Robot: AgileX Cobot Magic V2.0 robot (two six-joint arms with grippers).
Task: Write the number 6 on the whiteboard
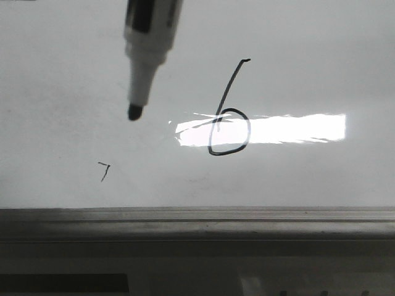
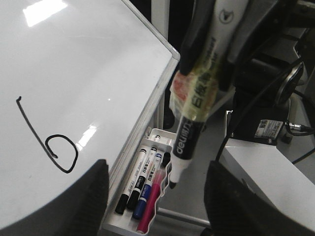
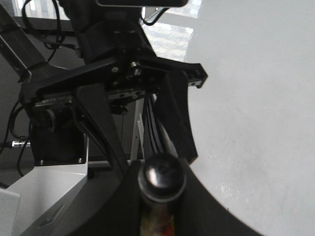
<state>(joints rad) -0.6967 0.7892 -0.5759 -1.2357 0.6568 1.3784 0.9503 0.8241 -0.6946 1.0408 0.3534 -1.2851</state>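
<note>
One black marker [image 1: 143, 55] hangs off the whiteboard [image 1: 68, 74] beside the number 6 [image 1: 229, 114]; jaws' state unclear.

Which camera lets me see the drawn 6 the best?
The front view: the number 6 faces the camera, stem and closed loop both complete. The left wrist view shows it whole too, but slanted and sideways. The right wrist view doesn't show it.

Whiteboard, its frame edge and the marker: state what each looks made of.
Whiteboard: smooth glossy white sheet, likely coated; it mirrors a bright rectangular glare.
Frame edge: dull grey ridged strip, probably metal.
Marker: plastic-looking white and black barrel with printed label; its dark tip looks like felt.
</note>
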